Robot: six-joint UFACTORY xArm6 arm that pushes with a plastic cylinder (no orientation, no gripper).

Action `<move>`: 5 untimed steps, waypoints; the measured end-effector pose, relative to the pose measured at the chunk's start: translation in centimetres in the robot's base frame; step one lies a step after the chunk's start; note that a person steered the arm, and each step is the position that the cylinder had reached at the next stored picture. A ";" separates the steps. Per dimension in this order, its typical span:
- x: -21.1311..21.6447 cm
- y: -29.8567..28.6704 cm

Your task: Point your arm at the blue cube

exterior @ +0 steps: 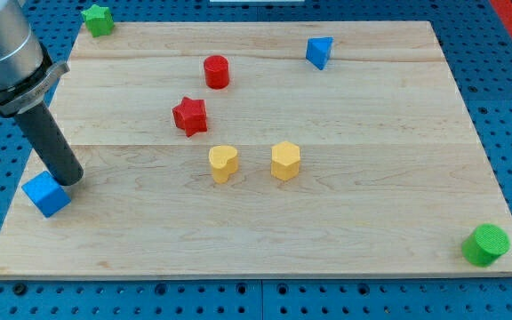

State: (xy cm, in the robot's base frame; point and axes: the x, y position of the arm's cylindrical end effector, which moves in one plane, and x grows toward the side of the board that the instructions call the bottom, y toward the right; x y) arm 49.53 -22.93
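Note:
The blue cube (45,194) sits near the left edge of the wooden board (372,133), low in the view. My tip (70,179) rests on the board just right of and slightly above the cube, almost touching its upper right corner. The dark rod slants up to the arm's grey body at the view's top left.
A blue triangular block (320,52) lies at top right of centre. A red cylinder (216,71) and red star (189,116) lie mid-board, with a yellow heart (223,164) and yellow hexagon (285,161) below. A green star (98,19) is top left, a green cylinder (486,244) bottom right.

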 end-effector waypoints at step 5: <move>-0.3 -5.3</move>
State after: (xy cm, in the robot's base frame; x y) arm 49.19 -28.26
